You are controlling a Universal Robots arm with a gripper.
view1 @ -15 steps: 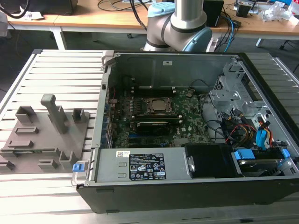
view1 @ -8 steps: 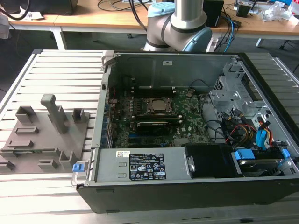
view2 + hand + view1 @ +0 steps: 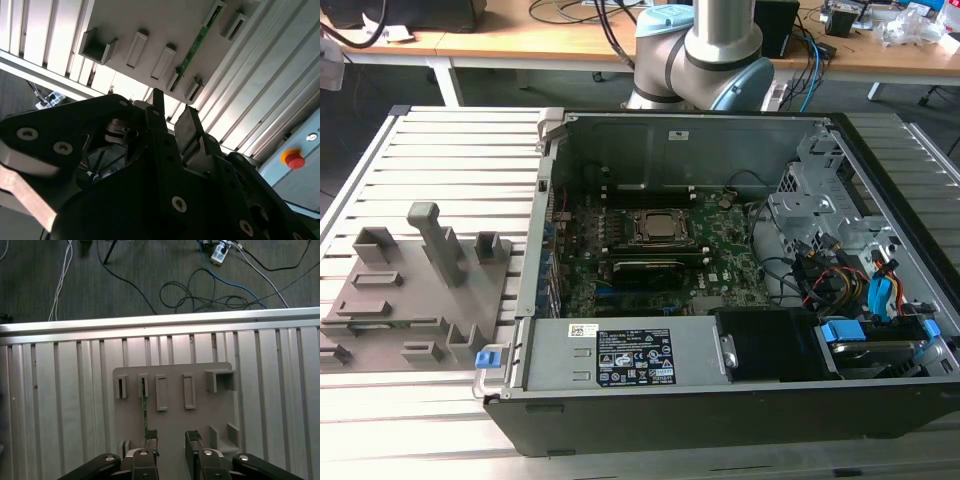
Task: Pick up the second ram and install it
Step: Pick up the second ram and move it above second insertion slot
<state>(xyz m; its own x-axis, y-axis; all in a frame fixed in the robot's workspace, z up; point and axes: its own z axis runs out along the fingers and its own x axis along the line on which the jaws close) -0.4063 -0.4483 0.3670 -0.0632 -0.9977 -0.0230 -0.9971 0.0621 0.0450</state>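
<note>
The second ram is a thin green stick standing on edge in slots of a grey holder plate. It also appears in the second wrist view as a narrow green strip along the same plate. My gripper hovers above the plate, open, with nothing between its fingers. One black ribbed pad sits close beside the near end of the stick, and the other pad is over bare plate. In the second wrist view the gripper looks down at the plate from some height.
The open computer case lies on the slatted aluminium table, with the motherboard, the CPU socket and a black finned block inside. The grey holder plate carries upright blocks. A red stop button is off to the side.
</note>
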